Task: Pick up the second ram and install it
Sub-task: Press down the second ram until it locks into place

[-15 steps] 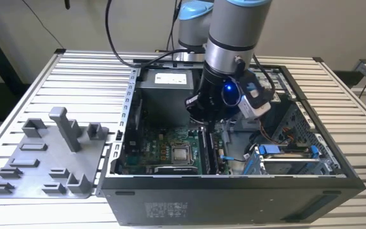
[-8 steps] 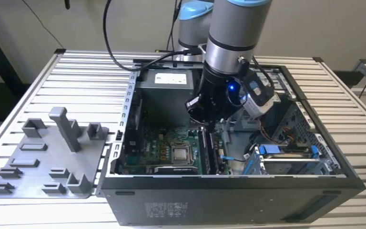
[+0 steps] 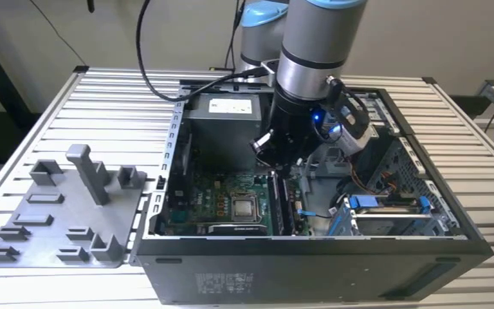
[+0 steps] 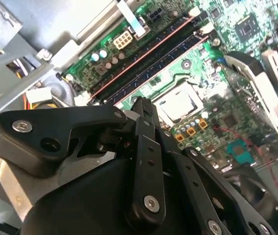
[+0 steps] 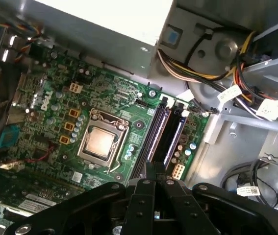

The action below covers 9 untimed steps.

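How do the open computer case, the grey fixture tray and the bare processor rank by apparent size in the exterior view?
1. Computer case, by far the largest.
2. Grey fixture tray, on the table at the exterior view's left.
3. Processor, a small square on the motherboard.

The gripper [image 3: 274,149] hangs inside the open computer case [image 3: 316,254], which lies on its side on the slatted table [image 3: 101,96]. Directly below the gripper lies the motherboard [image 3: 204,206], flat on the case floor. The memory slots [image 5: 165,134] sit just ahead of the fingertips [image 5: 156,169] in the first wrist view, two long strips side by side, with the processor socket [image 5: 99,142] beside them. Behind the gripper, against the case's far wall, stands the power supply [image 3: 229,106]. To the exterior view's right of the gripper sit the drive cage [image 3: 384,212] and a bundle of cables [image 3: 354,129]. Well apart, to the exterior view's left outside the case, a parts stand [image 3: 67,212] rests on the table.
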Tool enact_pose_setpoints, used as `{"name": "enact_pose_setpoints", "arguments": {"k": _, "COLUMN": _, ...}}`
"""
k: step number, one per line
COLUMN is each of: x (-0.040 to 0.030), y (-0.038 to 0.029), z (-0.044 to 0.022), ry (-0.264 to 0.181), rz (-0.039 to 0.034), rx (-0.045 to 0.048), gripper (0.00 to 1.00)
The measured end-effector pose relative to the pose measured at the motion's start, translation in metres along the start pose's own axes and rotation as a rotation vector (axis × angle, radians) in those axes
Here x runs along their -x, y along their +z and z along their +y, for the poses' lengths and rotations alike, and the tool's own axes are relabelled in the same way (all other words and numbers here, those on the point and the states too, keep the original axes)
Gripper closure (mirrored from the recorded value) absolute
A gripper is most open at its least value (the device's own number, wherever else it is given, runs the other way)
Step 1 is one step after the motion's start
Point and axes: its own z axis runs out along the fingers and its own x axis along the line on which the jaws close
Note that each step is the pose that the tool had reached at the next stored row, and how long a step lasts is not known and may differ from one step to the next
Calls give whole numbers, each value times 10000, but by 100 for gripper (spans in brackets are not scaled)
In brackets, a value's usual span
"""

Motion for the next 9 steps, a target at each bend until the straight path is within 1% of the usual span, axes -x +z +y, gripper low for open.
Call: {"name": "enact_pose_setpoints", "arguments": {"k": 9, "x": 1, "y": 1, "z": 0, "ry": -1637, "rz": -1, "rx": -8, "gripper": 89}}
